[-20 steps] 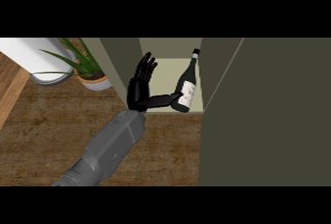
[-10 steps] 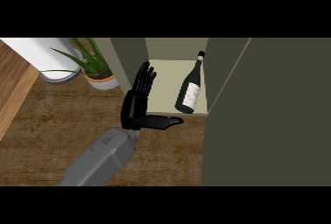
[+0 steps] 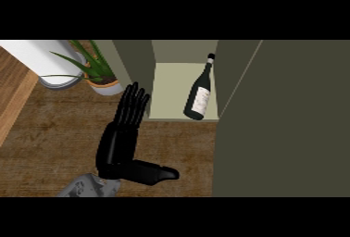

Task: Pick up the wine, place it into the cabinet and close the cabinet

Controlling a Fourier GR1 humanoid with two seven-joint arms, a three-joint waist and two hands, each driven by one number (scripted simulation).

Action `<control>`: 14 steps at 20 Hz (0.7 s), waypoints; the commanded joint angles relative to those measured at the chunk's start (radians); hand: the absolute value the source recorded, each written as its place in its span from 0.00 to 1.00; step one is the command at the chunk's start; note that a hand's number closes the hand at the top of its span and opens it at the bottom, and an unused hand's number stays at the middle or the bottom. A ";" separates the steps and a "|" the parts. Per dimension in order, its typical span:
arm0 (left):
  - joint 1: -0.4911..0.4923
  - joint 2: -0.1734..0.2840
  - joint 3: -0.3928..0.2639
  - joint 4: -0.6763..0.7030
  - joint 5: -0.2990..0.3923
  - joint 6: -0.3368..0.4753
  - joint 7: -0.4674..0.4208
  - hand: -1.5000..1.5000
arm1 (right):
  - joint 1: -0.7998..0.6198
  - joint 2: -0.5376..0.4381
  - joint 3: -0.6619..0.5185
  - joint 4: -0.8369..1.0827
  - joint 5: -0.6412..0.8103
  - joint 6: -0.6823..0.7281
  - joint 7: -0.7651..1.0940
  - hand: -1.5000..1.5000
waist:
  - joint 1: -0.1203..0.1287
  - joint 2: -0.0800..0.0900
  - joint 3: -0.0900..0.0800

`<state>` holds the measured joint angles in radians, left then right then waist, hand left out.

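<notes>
Our hand [image 3: 121,146] has pulled back from the wine [image 3: 199,95] — fingers straight, holding nothing; the dark glass bottle stands inside the cabinet [image 3: 179,88].

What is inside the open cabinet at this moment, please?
Inside the cabinet only a wine bottle shows, on the pale shelf near the right wall. The open door covers everything further right. The hand is outside, open.
</notes>
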<state>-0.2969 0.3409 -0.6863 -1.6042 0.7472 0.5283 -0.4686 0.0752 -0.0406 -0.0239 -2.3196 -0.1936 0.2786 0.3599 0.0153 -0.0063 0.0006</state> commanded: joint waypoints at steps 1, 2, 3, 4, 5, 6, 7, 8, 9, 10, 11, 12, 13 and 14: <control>0.112 0.056 -0.013 -0.208 -0.069 0.057 0.053 0.00 | -0.075 -0.014 -0.004 0.040 0.007 -0.002 -0.001 0.00 | -0.006 0.004 0.000; 0.124 0.075 0.017 -0.231 -0.061 0.040 0.066 0.00 | -0.084 -0.063 -0.075 0.027 -0.071 0.014 0.048 0.00 | -0.008 0.004 0.000; 0.200 0.109 -0.007 -0.284 -0.072 0.032 0.039 0.00 | -0.018 -0.072 -0.077 0.021 -0.082 0.060 0.006 1.00 | -0.007 0.003 0.000; 0.200 0.105 0.021 -0.296 -0.069 0.043 0.052 0.00 | -0.043 -0.059 -0.003 -0.002 -0.004 0.036 0.049 1.00 | -0.007 0.004 -0.001; 0.229 0.158 0.015 -0.354 -0.074 0.040 0.063 0.00 | 0.007 -0.041 0.054 0.016 0.039 0.074 -0.002 1.00 | -0.003 0.002 0.000; 0.214 0.104 0.007 -0.327 -0.091 0.070 0.075 0.00 | -0.018 -0.073 0.025 0.048 0.036 0.108 -0.036 1.00 | -0.008 0.004 0.000; 0.196 0.105 0.007 -0.350 -0.092 0.094 0.103 0.00 | -0.025 -0.108 0.038 -0.033 0.002 0.113 0.056 1.00 | -0.010 0.003 0.000; 0.226 0.097 0.009 -0.343 -0.100 0.106 0.064 0.00 | -0.057 -0.149 0.029 0.008 -0.027 0.162 0.049 1.00 | -0.004 0.004 0.000; 0.259 0.159 0.039 -0.381 -0.087 0.097 0.078 0.00 | 0.074 -0.169 0.051 -0.039 -0.069 0.241 0.018 1.00 | -0.009 0.000 0.001; 0.329 0.163 -0.019 -0.421 -0.144 0.117 0.029 0.00 | 0.004 -0.161 0.092 -0.071 -0.057 0.193 0.107 1.00 | 0.004 -0.001 -0.001; 0.326 0.165 0.061 -0.365 -0.099 0.080 0.023 0.00 | 0.039 -0.148 0.139 -0.080 -0.022 0.211 0.088 1.00 | -0.006 0.003 -0.001; 0.358 0.229 0.096 -0.456 -0.075 0.069 0.054 0.00 | -0.009 -0.147 0.159 -0.091 -0.043 0.191 0.137 1.00 | 0.004 0.002 -0.002; 0.388 0.209 0.076 -0.462 -0.109 0.094 0.038 0.00 | -0.005 -0.161 0.124 -0.031 -0.072 0.232 0.083 1.00 | -0.001 0.004 -0.001; 0.469 0.251 0.072 -0.514 -0.109 0.070 0.005 0.00 | 0.026 -0.164 0.168 -0.141 -0.097 0.200 0.186 1.00 | 0.003 0.000 -0.002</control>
<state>0.0379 0.5239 -0.6357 -2.0174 0.6502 0.6078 -0.4300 0.0805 -0.1812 0.0830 -2.3805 -0.2439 0.4599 0.4567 0.0141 -0.0041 -0.0001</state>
